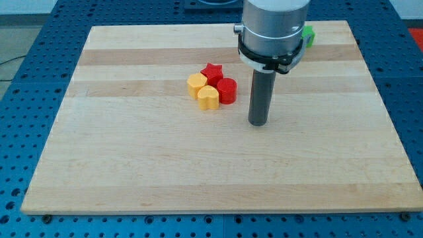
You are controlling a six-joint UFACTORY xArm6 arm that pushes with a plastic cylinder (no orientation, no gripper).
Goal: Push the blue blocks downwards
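Observation:
No blue block shows in the camera view; the arm's grey body hides part of the board's top. My tip (258, 123) rests on the wooden board (132, 172), right of the board's middle. To its left is a tight cluster: a red star (212, 71), a yellow hexagon-like block (196, 84), a yellow heart (208, 98) and a red round block (227, 90). The tip is about 45 px right of the red round block and a little lower, not touching it.
A green block (308, 36) peeks out from behind the arm's body near the board's top edge, at the view's upper right. The board lies on a blue perforated table (26, 79).

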